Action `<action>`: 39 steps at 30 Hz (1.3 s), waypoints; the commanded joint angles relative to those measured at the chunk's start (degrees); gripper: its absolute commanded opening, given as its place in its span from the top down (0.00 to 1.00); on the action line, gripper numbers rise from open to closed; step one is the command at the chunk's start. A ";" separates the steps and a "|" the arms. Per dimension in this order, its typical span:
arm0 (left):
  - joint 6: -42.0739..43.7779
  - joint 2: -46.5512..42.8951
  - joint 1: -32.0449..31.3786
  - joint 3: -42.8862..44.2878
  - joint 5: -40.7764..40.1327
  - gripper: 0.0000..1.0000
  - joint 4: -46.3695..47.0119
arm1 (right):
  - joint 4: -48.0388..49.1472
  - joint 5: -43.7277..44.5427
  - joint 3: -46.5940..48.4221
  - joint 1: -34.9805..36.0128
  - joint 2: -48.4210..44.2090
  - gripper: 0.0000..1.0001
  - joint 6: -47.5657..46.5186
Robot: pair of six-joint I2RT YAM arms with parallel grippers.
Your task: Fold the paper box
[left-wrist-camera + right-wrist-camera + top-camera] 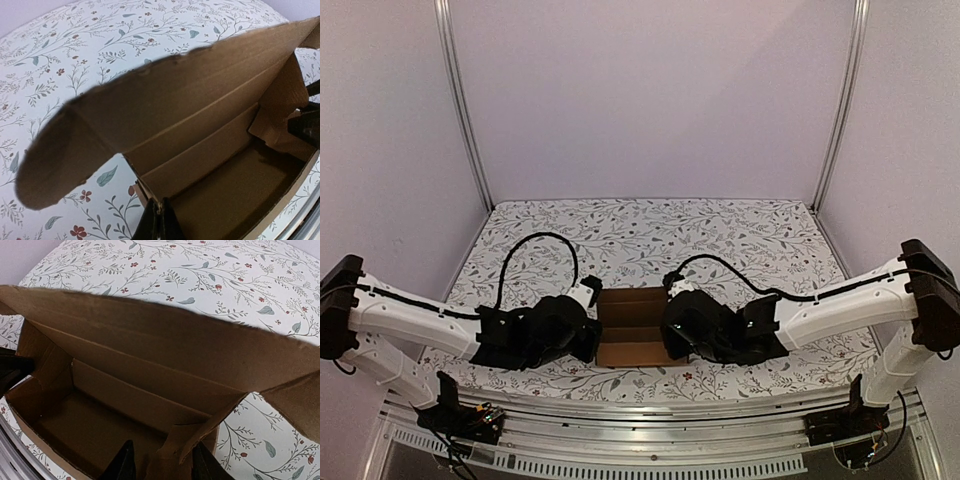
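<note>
While its long lid flap stands raised, the plain brown cardboard box sits between the two sets of jaws on the floral-print bench; left jaws pressed together at one end, right jaws spread astride the opposite end flap.

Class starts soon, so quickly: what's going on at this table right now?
Two robot arms are folding a brown cardboard box on the table. The box is partly formed, with its walls up and its lid flap open. The left tool is shut at the left wall, seemingly pinching it. The right tool stands open, with the right side flap between its fingers.
</note>
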 commanded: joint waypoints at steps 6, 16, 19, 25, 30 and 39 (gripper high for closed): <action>-2.37 3.16 -2.95 1.53 -3.92 1.00 -0.62 | -2.71 -1.66 -3.01 0.44 -6.78 0.55 -0.32; -3.81 4.28 -6.53 2.21 -11.66 1.00 -0.62 | -6.27 0.67 -7.10 0.47 -15.65 0.52 -1.65; -4.37 5.04 -8.21 2.32 -15.13 1.00 -0.62 | -6.08 0.24 -7.83 0.45 -18.82 0.52 -3.37; -4.68 8.32 -11.40 3.11 -20.52 1.00 0.35 | -4.33 -0.48 -8.98 0.49 -24.52 0.54 -7.44; -4.60 11.62 -13.90 3.70 -23.92 1.00 2.41 | -2.30 -0.36 -8.87 0.50 -28.08 0.56 -9.78; -2.65 16.98 -16.15 3.82 -27.11 1.00 9.13 | -1.39 2.29 -2.45 0.46 -24.21 0.60 -14.45</action>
